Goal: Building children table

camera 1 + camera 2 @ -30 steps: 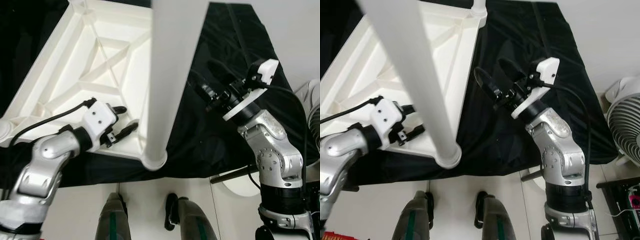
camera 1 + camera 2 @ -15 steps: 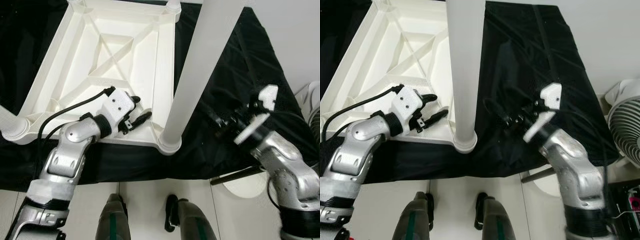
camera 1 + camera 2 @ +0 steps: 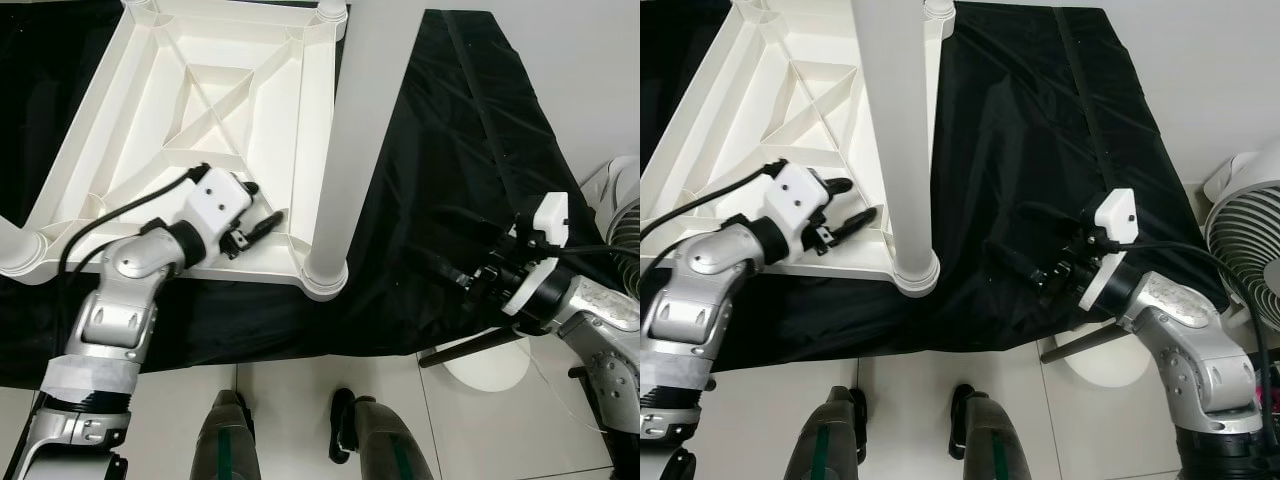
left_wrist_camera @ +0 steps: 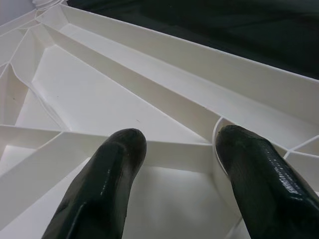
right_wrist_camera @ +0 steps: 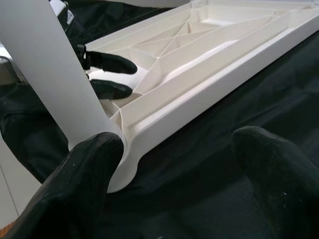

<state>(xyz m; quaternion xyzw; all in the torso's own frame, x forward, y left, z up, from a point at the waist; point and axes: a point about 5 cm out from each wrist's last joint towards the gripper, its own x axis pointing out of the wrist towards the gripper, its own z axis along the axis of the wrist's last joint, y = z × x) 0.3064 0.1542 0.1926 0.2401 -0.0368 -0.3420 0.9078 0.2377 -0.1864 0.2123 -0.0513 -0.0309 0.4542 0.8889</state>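
Tabletop (image 3: 180, 120), white and ribbed, lies upside down on black cloth (image 3: 470, 150), with a leg (image 3: 345, 150) standing in its near corner socket. Left gripper (image 3: 258, 212) hovers spread open over the ribs beside that leg. Right gripper (image 3: 1025, 250), also open and empty, hangs over the cloth, apart from the leg.

The robot has two shiny silver arms with round joints. Each wrist carries a white box with a black cable. The left end effector (image 3: 256, 217) and the right end effector (image 3: 1032, 262) each have two long black fingers (image 4: 104, 179), the left ones smooth and glossy, the right ones dull. Down below are two dark grey-green legs with black feet.
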